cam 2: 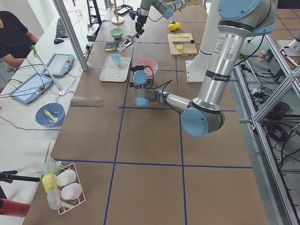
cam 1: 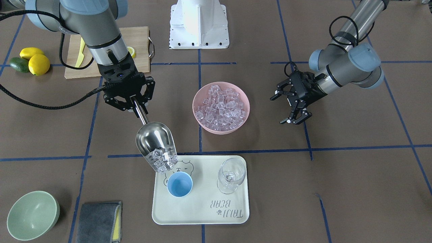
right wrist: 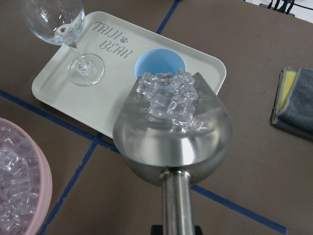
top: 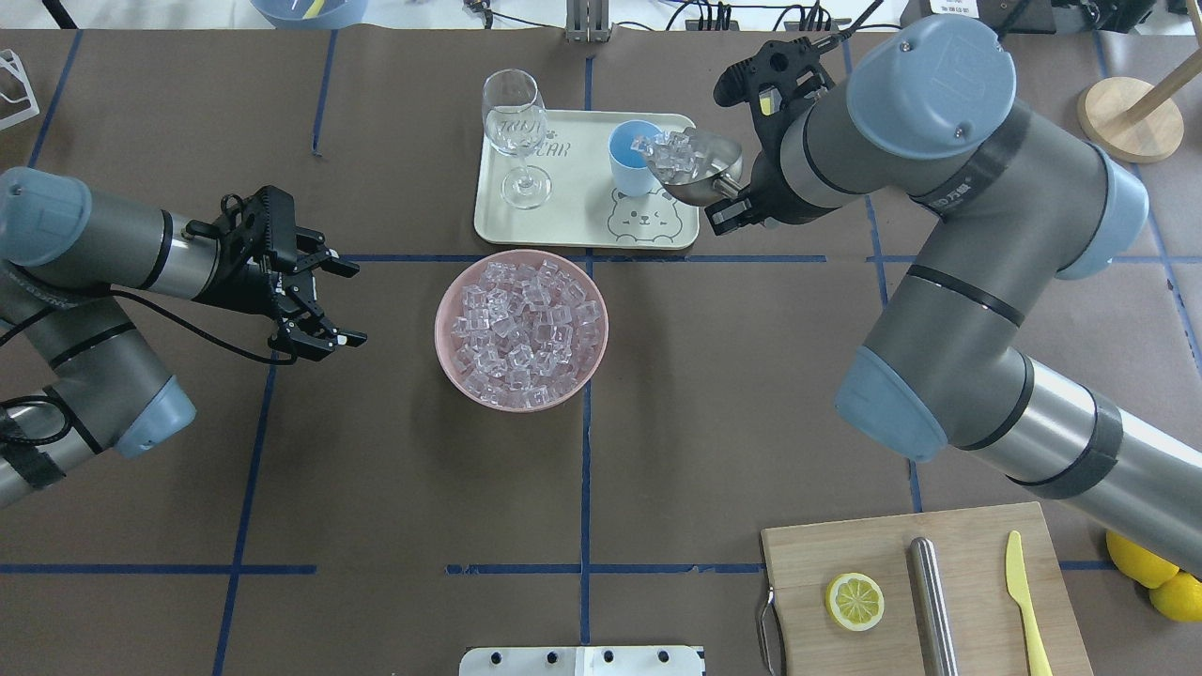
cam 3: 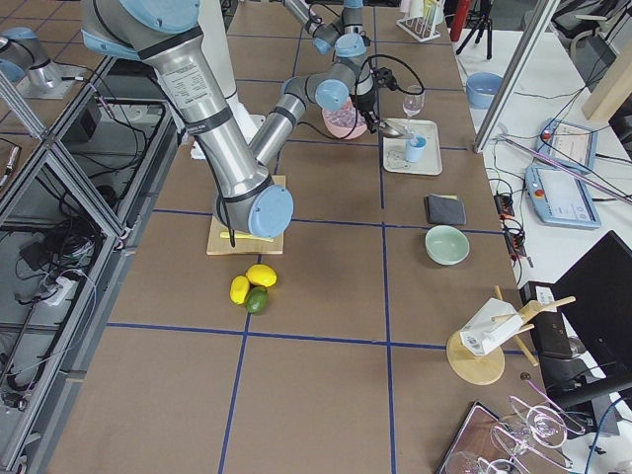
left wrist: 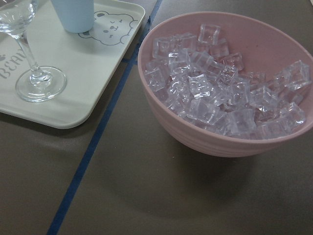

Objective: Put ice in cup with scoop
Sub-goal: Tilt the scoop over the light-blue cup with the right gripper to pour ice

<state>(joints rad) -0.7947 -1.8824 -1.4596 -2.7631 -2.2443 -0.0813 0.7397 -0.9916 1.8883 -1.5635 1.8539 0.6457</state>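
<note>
Closest is the scoop [right wrist: 171,132], gripped at its handle by the closed right gripper [cam 1: 135,106] and tilted just over the cup [cam 1: 180,184], with ice [right wrist: 168,98] cubes piled at its front lip. The cup and a wine glass [cam 1: 231,173] stand on a cream tray [cam 1: 202,209], near a pink bowl [cam 1: 219,131] full of cubes. The left gripper [top: 349,305] hangs open above the brown table [cam 1: 337,185] with blue tape lines [cam 1: 256,150].

One camera faces the robot's base [cam 1: 199,30] across the worktop [cam 1: 337,189], looking steeply down, another looks down from behind it, two distant ones look along the worktop from its ends, and both close wrist cameras, the right along the scoop [right wrist: 171,142], share the tray [cam 1: 202,194] and pink bowl [cam 1: 221,131] with them.
</note>
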